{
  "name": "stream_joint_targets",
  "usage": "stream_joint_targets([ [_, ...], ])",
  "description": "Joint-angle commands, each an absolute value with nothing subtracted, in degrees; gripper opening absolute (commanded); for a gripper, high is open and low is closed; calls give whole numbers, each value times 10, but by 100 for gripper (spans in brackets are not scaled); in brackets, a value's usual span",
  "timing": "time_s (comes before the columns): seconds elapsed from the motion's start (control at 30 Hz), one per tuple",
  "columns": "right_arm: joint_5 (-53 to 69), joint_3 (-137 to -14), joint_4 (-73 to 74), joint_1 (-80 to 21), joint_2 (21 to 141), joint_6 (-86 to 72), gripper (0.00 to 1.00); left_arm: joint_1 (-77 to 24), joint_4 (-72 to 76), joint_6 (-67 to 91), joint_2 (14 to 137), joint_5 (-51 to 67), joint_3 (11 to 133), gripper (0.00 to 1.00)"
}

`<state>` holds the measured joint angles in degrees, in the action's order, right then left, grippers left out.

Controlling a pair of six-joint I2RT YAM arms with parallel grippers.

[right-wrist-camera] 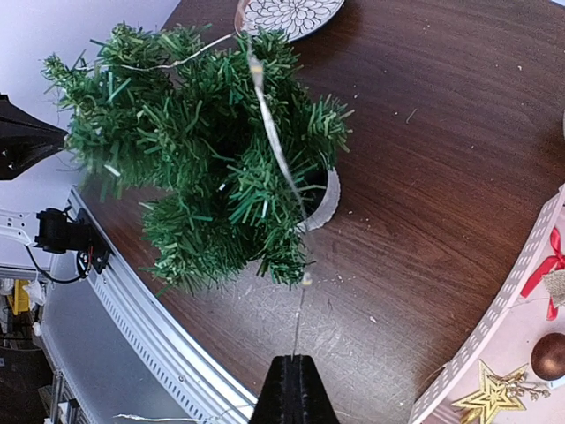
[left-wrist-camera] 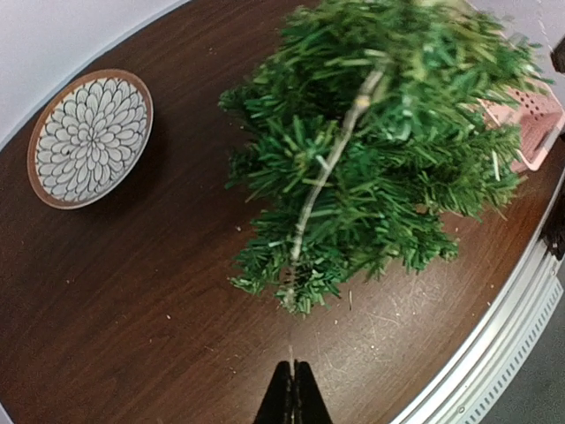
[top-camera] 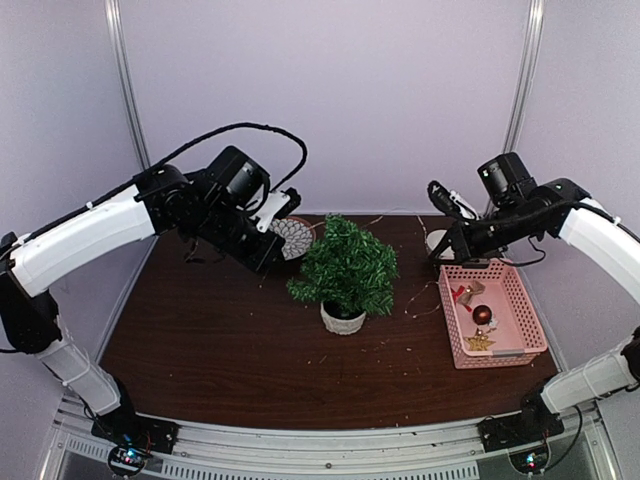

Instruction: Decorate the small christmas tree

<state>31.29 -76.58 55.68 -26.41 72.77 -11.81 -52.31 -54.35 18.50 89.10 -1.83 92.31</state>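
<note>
Mid-table stands the small christmas tree (top-camera: 345,265); left gripper (left-wrist-camera: 294,389) and right gripper (right-wrist-camera: 293,380), each pinched shut on the light string (right-wrist-camera: 269,132), stretch it over the crown, apparently to lay it across the branches

The top external camera looks down from above and behind the arm bases, wide enough for the whole table (top-camera: 200,340), with the small christmas tree (top-camera: 345,265) mid-frame. Each wrist camera looks down past its own fingers, left gripper (left-wrist-camera: 294,389) and right gripper (right-wrist-camera: 294,384) at bottom centre, close over the tree. All three views share the tree, patterned plate (top-camera: 293,238) and pink basket (top-camera: 497,357)
</note>
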Motion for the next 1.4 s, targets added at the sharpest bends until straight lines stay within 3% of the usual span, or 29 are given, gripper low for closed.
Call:
stream_joint_targets([
  [0.0,283,-788,529,-269,740,-134,0,-492,-514,274,908,-32,943,0],
  [0.4,271,-828,447,-269,760,-170,0,-459,-445,230,939,-43,1024,0],
  [0.73,304,-813,361,-268,759,-191,0,-400,-374,276,906,-10,959,0],
  [1.37,299,-835,319,-267,785,-200,0,-360,-340,324,915,17,959,0],
])
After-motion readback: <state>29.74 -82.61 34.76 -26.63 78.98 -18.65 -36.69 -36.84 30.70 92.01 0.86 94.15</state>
